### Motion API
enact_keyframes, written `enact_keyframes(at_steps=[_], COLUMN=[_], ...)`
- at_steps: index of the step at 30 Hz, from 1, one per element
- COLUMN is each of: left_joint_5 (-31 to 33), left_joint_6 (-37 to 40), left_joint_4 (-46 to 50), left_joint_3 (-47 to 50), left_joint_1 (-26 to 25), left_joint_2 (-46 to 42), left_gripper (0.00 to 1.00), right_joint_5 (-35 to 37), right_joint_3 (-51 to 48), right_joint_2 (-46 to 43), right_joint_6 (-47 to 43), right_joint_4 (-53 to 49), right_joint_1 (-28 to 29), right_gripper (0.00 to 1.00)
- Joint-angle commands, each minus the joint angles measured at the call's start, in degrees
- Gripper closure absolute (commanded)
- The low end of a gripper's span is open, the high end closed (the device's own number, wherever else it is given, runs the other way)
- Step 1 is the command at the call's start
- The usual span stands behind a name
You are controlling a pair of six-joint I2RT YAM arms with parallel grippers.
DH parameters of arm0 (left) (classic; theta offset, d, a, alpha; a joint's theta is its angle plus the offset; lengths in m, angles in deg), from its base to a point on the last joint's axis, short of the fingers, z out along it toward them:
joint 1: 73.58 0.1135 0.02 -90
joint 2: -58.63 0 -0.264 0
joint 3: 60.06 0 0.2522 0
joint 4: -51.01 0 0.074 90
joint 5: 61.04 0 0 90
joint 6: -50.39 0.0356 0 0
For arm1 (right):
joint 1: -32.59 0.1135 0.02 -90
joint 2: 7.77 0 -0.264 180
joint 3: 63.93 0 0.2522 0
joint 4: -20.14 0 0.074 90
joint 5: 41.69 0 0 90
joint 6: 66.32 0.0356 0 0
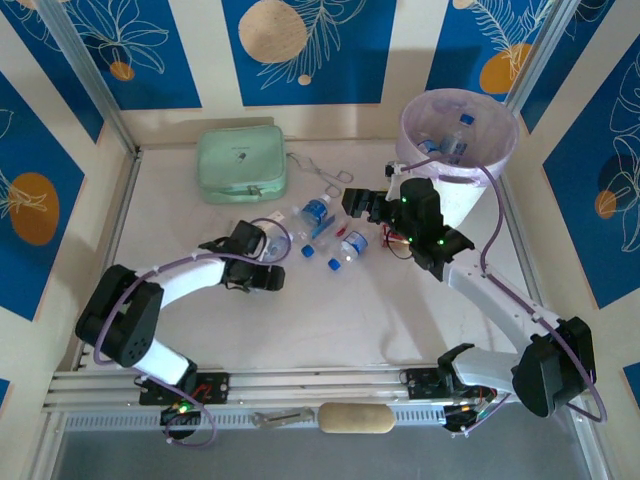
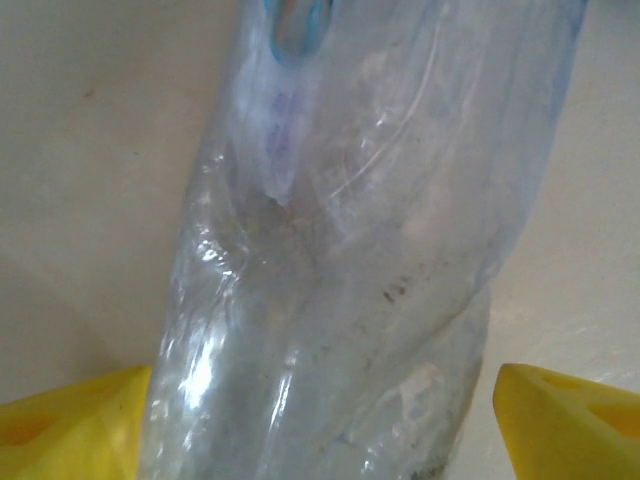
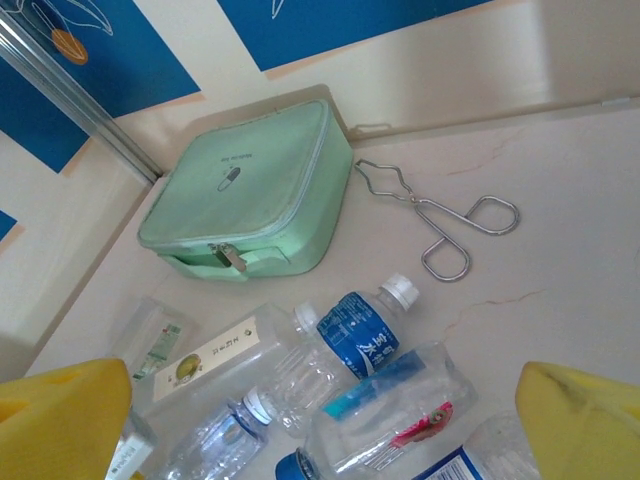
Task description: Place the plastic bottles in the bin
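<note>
mint-green zip case [image 1: 240, 163] — far left, not for binning. left gripper [image 1: 268, 248] — low on the table, fingers [image 2: 70, 420] flanking a clear bottle [image 2: 340, 250] that lies flat, seemingly for pickup; pinched or not, cannot tell. loose plastic bottles [image 1: 335, 240] — centre, yet to go. right gripper [image 1: 368, 205] — spread wide, empty, above them. bin [image 1: 505, 150] — far right, some bottles inside.

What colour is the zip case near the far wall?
The zip case is mint green with a matching zip, clearest in the right wrist view.
</note>
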Motion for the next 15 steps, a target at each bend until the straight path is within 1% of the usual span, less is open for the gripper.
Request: enact_keyframes(at_steps=[1,4,9,13,15], left_joint_5=[4.2,5.3,6.1,5.6,4.9], left_joint_6=[1.9,2.4,2.8,2.7,2.3], left_joint_4=[2.2,2.3,1.7,1.1,0.8], left_joint_3=[-2.1,-2.6,-2.6,-2.4,-2.5], left_joint_1=[-1.3,-2.0,-3.1,-3.7,-3.8], left_joint_2=[1.4,1.9,1.3,-0.2,-1.3], left_gripper=[0.18,0.25,0.44,0.53,0.55], right_joint_5=[0.7,0.6,-1.0,-0.7,-1.1], right_joint_3=[-0.2,-0.3,-0.3,-0.2,-0.1], right_joint_2=[0.3,0.4,1.6,2.6,3.1], right_joint_6=[1.0,1.2,3.5,5.3,6.1], right_joint_4=[1.1,1.2,1.5,1.4,1.6], right_joint_1=[0.3,0.2,0.0,0.0,-0.1], right_gripper=[0.01,0.01,0.01,0.01,0.01])
